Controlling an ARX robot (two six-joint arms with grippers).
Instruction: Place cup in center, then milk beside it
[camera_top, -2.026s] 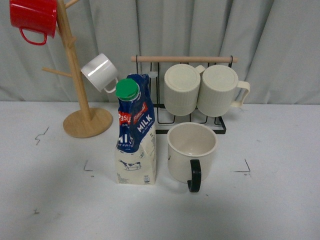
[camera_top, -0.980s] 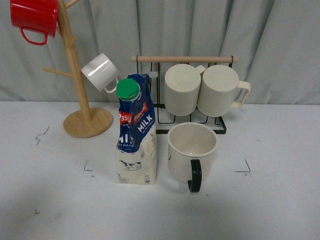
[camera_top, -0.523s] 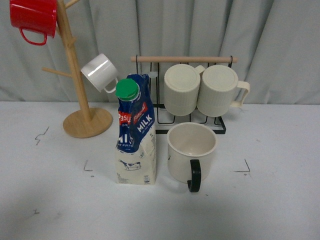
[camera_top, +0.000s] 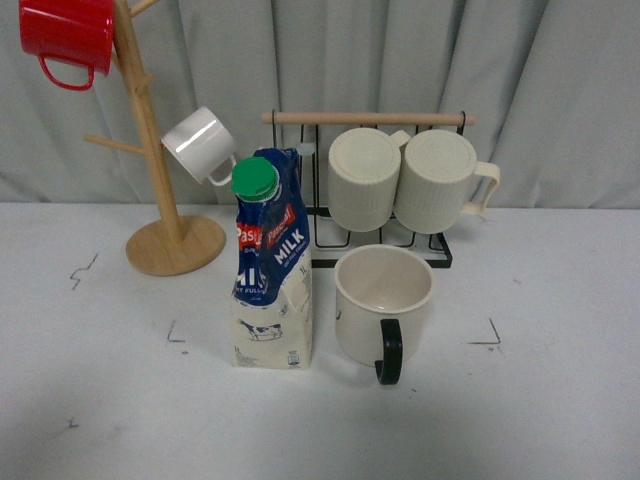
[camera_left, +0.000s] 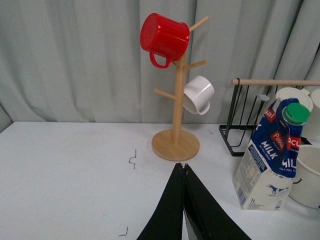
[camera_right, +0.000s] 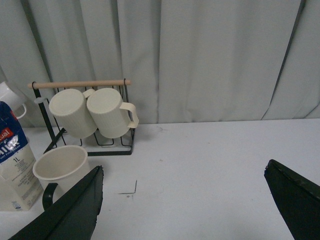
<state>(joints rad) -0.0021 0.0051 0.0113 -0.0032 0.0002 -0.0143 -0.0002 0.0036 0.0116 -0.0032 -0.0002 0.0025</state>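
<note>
The white table (camera_top: 560, 400) carries a wooden mug tree (camera_top: 150, 150) and a black wire rack (camera_top: 440, 255) at the back. The milk (camera_top: 272, 265) stands upright inside the center (camera_top: 440, 340), between the black corner marks, the cup (camera_top: 383, 303) just beside it, handle toward me. My left gripper (camera_left: 184, 170) has its jaws pressed together; my right gripper (camera_right: 182, 200) has its jaws wide apart. Both hold nothing, well clear.

Soft, even, dim light; faint shadows, slight blur.
</note>
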